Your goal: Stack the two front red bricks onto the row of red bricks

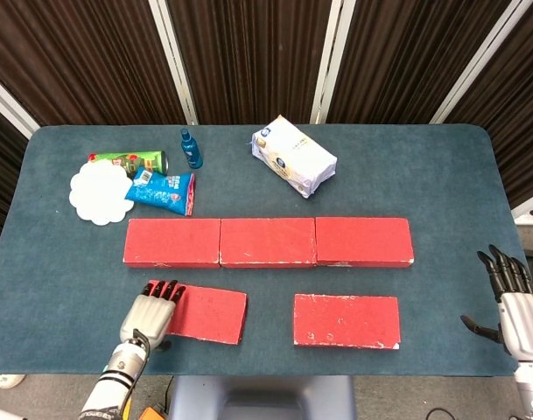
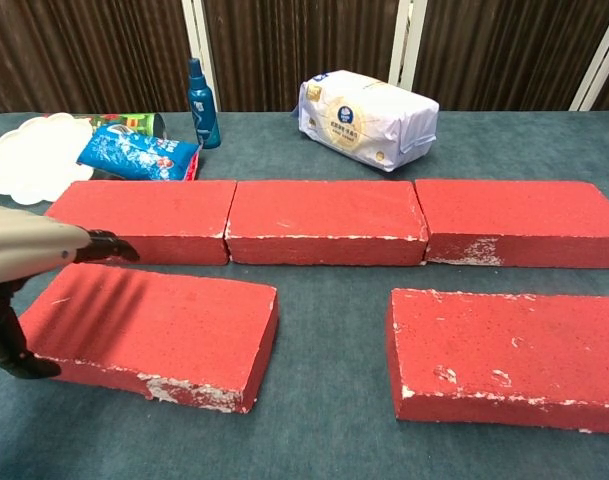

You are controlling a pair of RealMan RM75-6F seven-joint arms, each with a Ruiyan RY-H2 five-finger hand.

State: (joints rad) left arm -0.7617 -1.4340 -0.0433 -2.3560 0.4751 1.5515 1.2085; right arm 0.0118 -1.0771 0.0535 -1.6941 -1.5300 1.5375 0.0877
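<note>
1. Left robot hand [image 1: 150,317] sits at the lower left of my head view, palm down over the left end of the front left brick [image 1: 203,312], fingers stretched forward across its top and thumb hanging off the near left corner. I see nothing gripped; the fingers are spread flat.
2. Chest view shows the same hand [image 2: 24,262] entering from the left edge, dark fingertips over the brick's far left corner, thumb down beside its near left end.
3. Whether the palm actually presses on the brick, I cannot tell from either view.
4. Right robot hand [image 1: 509,297] stands at the lower right of my head view, over the worktop's right edge, fingers pointing up and apart, thumb out to the side, holding nothing. The chest view does not show it.
5. Front right brick [image 1: 346,320] lies flat in the lower centre-right, apart from both hands.
6. Row of red bricks [image 1: 268,241] runs across the middle, three end to end, just behind the front pair.
7. Left forearm is cut off by the bottom edge of my head view.
</note>
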